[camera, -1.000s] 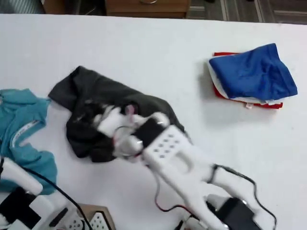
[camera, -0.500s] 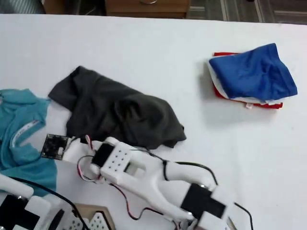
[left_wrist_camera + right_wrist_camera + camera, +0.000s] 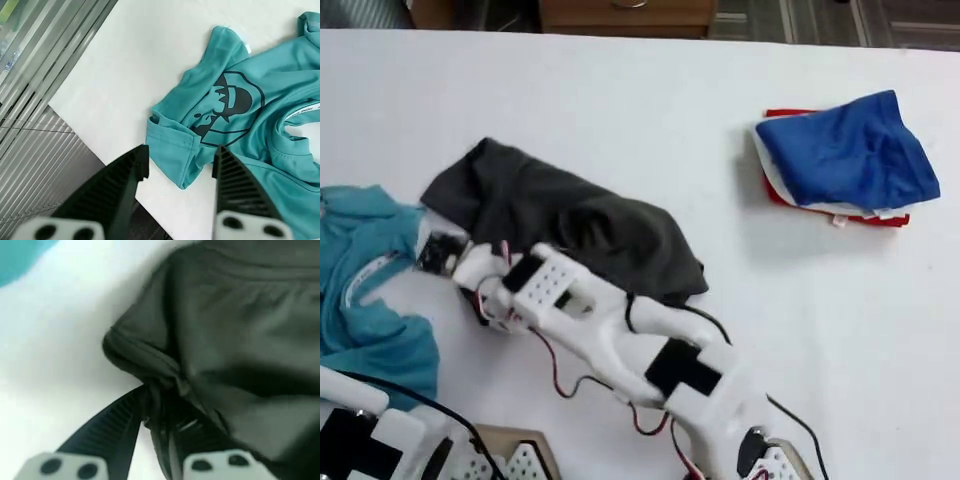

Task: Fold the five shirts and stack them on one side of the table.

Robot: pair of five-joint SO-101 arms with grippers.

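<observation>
Now the right gripper (image 3: 159,392) has moved onto the dark shirt (image 3: 570,225), jaws pinching its edge.

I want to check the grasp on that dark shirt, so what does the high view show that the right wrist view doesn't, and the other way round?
High view adds: the folded stack with a blue shirt on top, towards the table's right side, and most of the crumpled dark shirt's outline.
Right wrist view adds: a close look at the right hand, its fingers closed on a fold of the dark shirt's hem.
Both share: the dark shirt, part of the teal shirt and the white table.
</observation>
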